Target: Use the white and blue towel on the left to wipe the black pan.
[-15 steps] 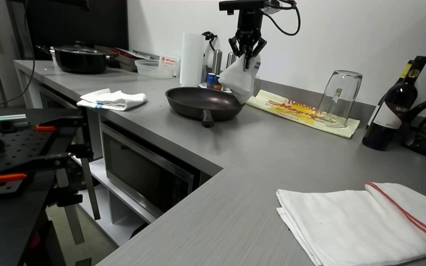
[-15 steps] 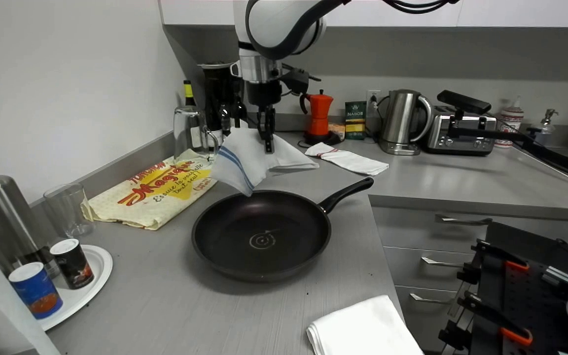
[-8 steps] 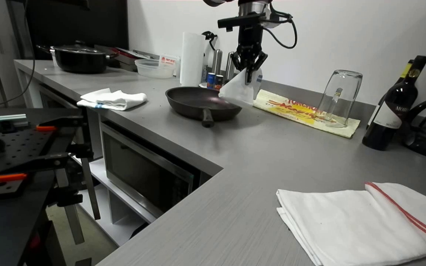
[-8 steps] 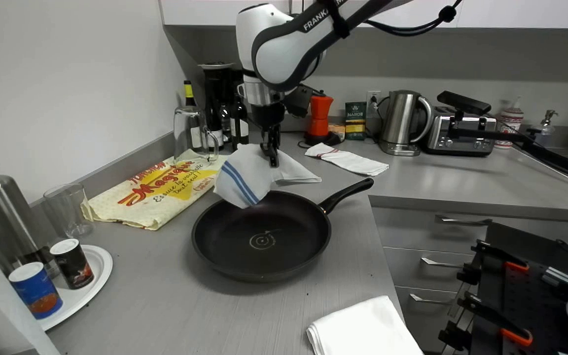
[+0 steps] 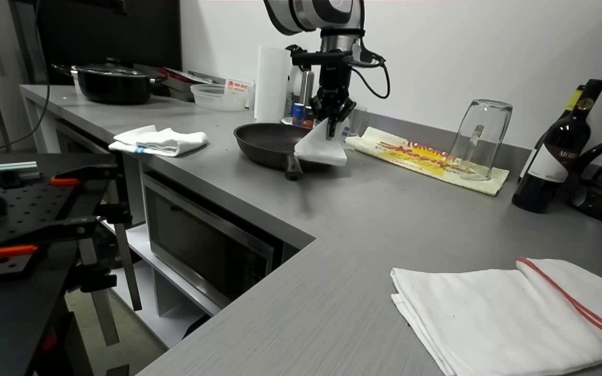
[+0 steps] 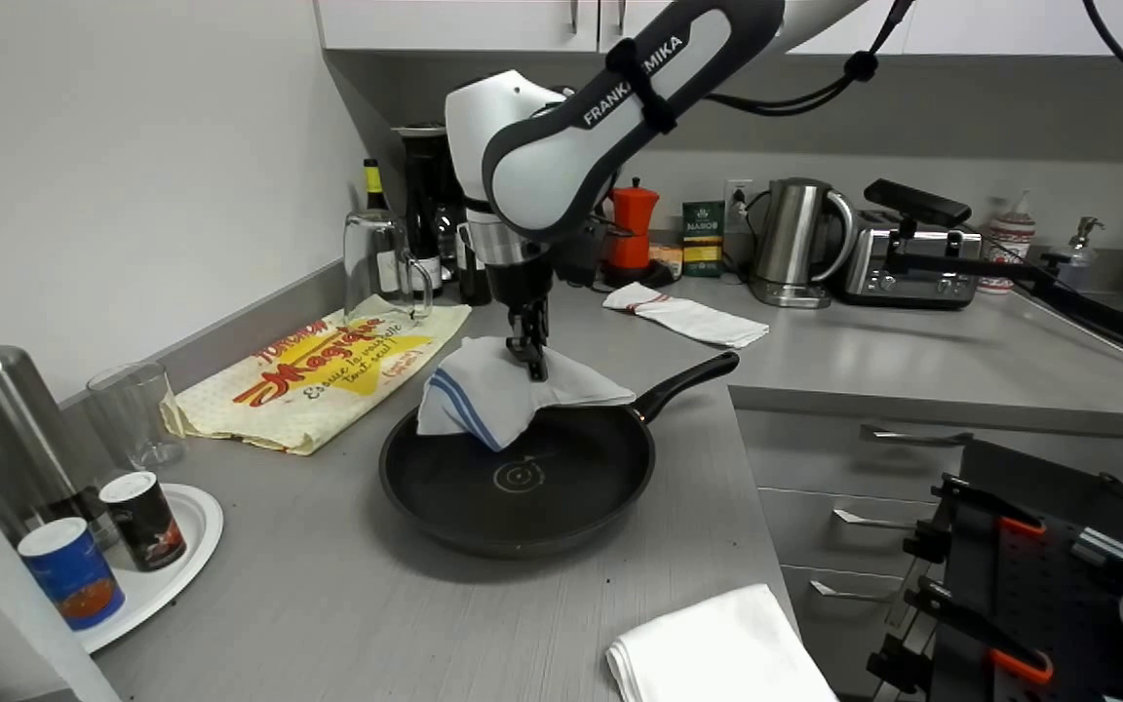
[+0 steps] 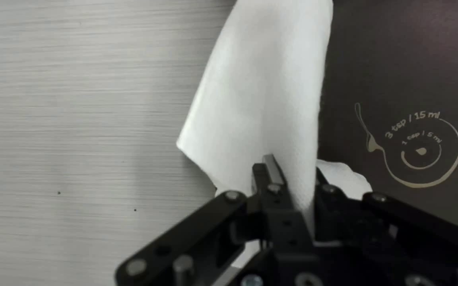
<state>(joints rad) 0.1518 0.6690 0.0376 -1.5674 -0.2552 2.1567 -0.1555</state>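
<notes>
The end effector [image 7: 295, 174], pointing down, has the white and blue towel [image 6: 484, 390] pinched between its fingertips [image 7: 272, 171], the cloth fanning out to both sides. The towel drapes across the edge of the black pan [image 6: 522, 517] near the handle [image 6: 688, 381], partly inside it and partly out over the desk [image 6: 328, 585]; whether it touches the pan's floor, I cannot tell. The step in hand looks like bringing the cloth down to begin wiping. To do it well, shift inward toward the printed mark [image 7: 421, 151] first, so the cloth is less likely to catch on the edge, then lower gently until folds bunch beneath the fingertips and only fabric rubs the pan. Nothing appears to brace the pan, so short, light, overlapping strokes should serve better than one hard sweep.
</notes>
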